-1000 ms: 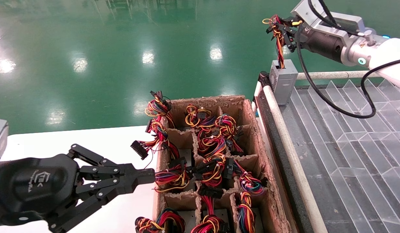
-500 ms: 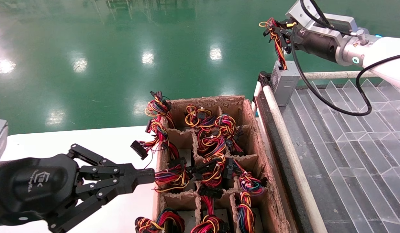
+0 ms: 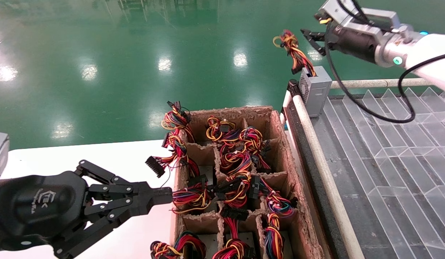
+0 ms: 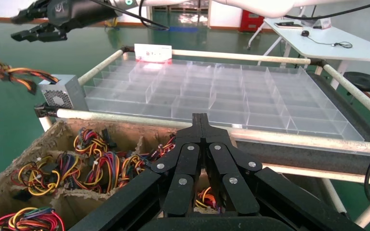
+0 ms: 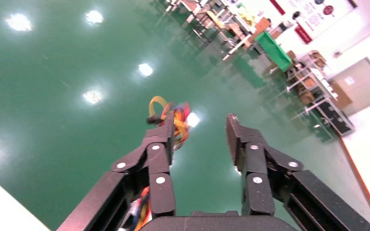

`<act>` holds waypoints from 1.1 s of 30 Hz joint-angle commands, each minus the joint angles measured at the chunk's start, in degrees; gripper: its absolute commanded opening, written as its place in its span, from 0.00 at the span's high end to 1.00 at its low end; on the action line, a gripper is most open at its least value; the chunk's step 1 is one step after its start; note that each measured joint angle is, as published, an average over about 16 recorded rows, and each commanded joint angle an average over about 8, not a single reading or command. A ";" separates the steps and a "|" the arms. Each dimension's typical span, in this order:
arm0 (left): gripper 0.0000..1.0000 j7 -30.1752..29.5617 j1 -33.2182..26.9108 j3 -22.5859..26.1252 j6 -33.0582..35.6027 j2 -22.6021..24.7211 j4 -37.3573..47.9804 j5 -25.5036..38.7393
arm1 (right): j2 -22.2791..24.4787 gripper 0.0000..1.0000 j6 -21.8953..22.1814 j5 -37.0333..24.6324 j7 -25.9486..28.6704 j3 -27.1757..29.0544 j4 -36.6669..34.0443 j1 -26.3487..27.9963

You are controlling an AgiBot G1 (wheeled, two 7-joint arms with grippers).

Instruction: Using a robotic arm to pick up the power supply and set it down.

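Note:
The power supply (image 3: 315, 90), a small grey metal box, stands upright on the far left corner of the clear divided tray (image 3: 388, 151). Its bundle of red, yellow and black wires (image 3: 293, 50) sticks up and leans left over the floor. My right gripper (image 3: 310, 40) hovers just above it, open, and the wires (image 5: 178, 120) lie outside one finger rather than between the two. The left wrist view shows the power supply (image 4: 58, 96) with the right gripper (image 4: 33, 26) above it. My left gripper (image 3: 165, 196) is shut on nothing beside the cardboard box.
A cardboard box (image 3: 280, 136) with paper dividers holds several more wired units in the middle. A white table (image 3: 82, 154) lies under the left arm. A padded rail (image 3: 316, 151) edges the tray. Green floor lies beyond.
The right gripper has opened and let go of the wire bundle. The freed wires have swung left, and the power supply stays standing on the tray corner. The left arm has not moved.

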 commanded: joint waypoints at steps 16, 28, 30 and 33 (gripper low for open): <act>0.38 0.00 0.00 0.01 0.00 0.00 0.00 0.00 | 4.79 0.00 -5.30 6.27 2.09 1.96 10.06 -5.72; 0.00 0.01 0.00 0.01 0.00 0.00 0.00 -0.01 | 9.74 0.00 -15.11 15.73 6.35 4.07 17.63 -13.13; 0.00 0.01 0.00 0.01 0.00 0.00 0.00 -0.01 | 10.55 0.00 -16.71 17.28 7.04 4.41 18.87 -14.34; 0.00 0.01 0.00 0.01 0.00 0.00 0.00 -0.01 | 11.78 0.00 -19.14 19.63 8.10 4.93 20.75 -16.18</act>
